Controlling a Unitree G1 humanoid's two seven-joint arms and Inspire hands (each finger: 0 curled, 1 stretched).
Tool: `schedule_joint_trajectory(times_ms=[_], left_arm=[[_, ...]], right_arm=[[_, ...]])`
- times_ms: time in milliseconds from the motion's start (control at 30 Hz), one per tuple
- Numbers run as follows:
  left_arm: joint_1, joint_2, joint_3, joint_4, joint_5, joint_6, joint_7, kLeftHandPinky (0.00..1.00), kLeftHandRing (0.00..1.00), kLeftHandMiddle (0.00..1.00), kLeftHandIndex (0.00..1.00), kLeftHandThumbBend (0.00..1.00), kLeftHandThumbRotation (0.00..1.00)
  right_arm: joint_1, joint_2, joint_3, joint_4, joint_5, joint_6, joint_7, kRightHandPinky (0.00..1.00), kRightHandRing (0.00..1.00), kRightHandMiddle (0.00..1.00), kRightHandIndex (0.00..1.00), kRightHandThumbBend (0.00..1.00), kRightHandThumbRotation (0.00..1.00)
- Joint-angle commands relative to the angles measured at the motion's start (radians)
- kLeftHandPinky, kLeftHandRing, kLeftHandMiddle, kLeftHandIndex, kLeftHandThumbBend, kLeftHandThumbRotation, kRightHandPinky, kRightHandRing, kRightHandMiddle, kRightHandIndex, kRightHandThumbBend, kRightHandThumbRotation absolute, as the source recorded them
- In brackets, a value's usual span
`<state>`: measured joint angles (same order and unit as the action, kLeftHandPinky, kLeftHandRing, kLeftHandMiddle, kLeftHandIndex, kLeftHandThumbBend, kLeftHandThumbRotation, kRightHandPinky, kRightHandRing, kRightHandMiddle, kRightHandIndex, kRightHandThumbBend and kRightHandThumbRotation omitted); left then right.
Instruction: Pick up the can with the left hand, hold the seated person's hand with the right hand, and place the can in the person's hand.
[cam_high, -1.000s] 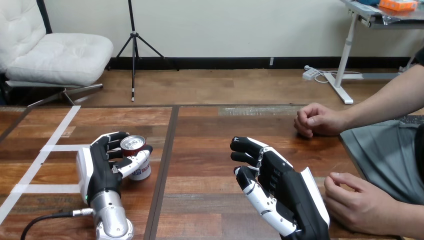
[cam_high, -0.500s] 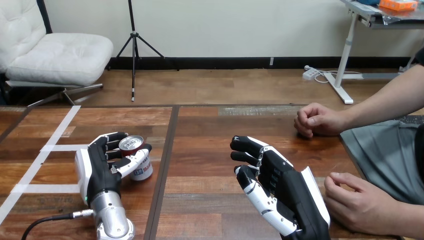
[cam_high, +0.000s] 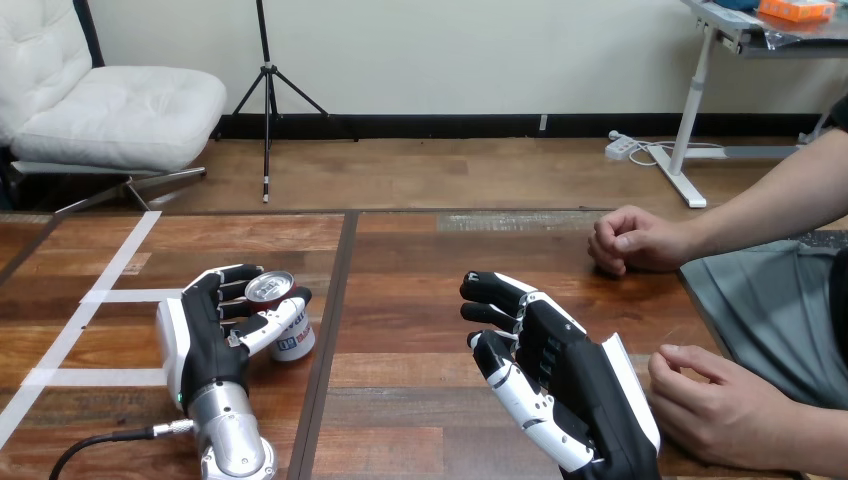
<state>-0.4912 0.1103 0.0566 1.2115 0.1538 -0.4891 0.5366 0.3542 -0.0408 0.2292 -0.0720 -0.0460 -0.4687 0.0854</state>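
- Now the left hand (cam_high: 205, 335) is wrapped round the can (cam_high: 290, 338), fingers curled behind it and thumb across its front. Both are on the left half of the counter (cam_high: 420, 300), just beside the dark seam (cam_high: 330, 330).
- The can leans a little toward the palm. I cannot tell whether its base has left the wood.
- I judge the step in hand to be the pick-up. To do it well, make the grasp firm around the can's body before raising it, so the lean does not turn into a slip. Then lift straight up and bring the can level.
- A smooth metal can is likely to twist between hard fingers, so a slow, steady rise is safer than a quick one.
- The right hand (cam_high: 575, 385) lies on the right half, fingers loosely bent and holding nothing.
- The person's hand at the view's lower right (cam_high: 715, 405) rests knuckles-up just beside it, and I see no grip between the two. The person's hand at the view's upper right (cam_high: 635, 240) is a loose fist, well apart.
- The hand-holding is not yet done. The nearer hand looks the easier one to take, and it would need to turn palm-up before the can could be set into it.
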Motion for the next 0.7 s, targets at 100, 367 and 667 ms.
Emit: schedule_joint_trajectory(times_ms=[100,367,667], left_arm=[[-0.063,0.010,0.001,-0.019,0.005,-0.053,0.002,0.47,0.55,0.57,0.55,0.63,0.00],[-0.057,0.014,-0.016,-0.014,0.029,-0.059,0.015,0.46,0.54,0.57,0.55,0.65,0.00],[-0.051,0.012,-0.024,-0.014,0.044,-0.072,0.028,0.45,0.53,0.56,0.55,0.65,0.00]], right_arm=[[-0.034,0.019,0.003,-0.035,0.007,-0.009,0.000,0.72,0.80,0.82,0.78,0.41,0.50],[-0.034,0.020,0.004,-0.032,0.004,-0.009,-0.003,0.72,0.79,0.81,0.78,0.41,0.50],[-0.033,0.021,0.003,-0.034,0.002,-0.013,-0.004,0.72,0.79,0.81,0.78,0.41,0.51]])
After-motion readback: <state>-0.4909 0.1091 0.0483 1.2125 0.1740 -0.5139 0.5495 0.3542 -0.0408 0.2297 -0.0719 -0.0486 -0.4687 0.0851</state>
